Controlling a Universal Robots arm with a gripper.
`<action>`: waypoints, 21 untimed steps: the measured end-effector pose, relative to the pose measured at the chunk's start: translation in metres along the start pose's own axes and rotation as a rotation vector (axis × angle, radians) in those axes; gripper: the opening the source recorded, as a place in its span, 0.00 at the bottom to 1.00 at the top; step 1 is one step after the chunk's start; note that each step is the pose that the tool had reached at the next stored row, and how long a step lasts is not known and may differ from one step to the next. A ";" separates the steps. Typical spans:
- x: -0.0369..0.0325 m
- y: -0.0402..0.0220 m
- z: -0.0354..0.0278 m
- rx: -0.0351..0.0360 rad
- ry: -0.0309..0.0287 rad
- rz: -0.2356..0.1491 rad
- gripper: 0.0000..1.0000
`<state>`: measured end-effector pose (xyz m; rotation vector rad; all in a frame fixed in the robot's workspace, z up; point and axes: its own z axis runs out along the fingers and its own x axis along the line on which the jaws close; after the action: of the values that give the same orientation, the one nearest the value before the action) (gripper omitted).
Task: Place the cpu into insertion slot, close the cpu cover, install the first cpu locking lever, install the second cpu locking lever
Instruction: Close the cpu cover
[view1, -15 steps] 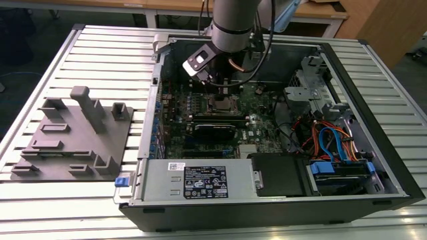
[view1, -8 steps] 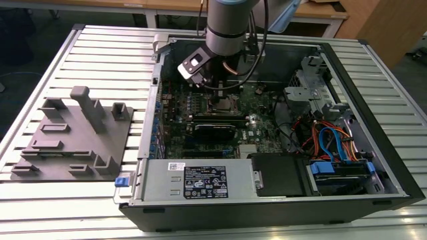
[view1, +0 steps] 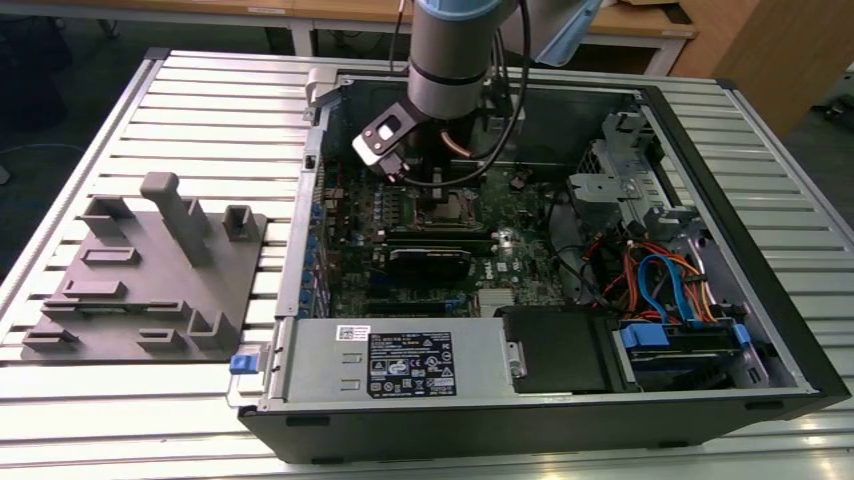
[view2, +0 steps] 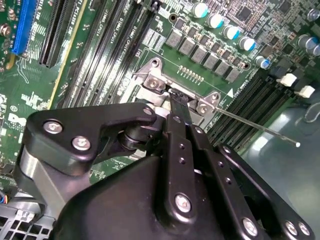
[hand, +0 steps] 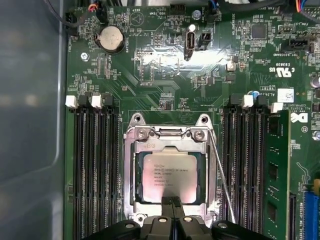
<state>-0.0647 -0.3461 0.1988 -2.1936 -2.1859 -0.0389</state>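
cpu: I see it seated flat in the insertion slot
cpu cover: down, framing the cpu
fingers: pressed together, nothing visible between them, tips at the cover's edge just beside the cpu
locking lever: thin wire slanting alongside the cover
case: open on the desk

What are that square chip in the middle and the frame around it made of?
The cpu looks topped with matte grey metal, with a dull even sheen. The cpu cover around it looks like thin stamped metal, probably steel: brighter, with glints along its edges.
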 end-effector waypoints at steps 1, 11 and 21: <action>0.0000 -0.0001 0.0001 0.0000 0.0000 0.000 0.11; 0.0003 -0.0003 -0.0043 -0.0006 0.0007 0.000 0.11; 0.0003 0.0208 -0.0044 -0.0004 0.0003 0.000 0.11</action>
<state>-0.0439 -0.3461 0.2030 -2.1936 -2.1858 -0.0396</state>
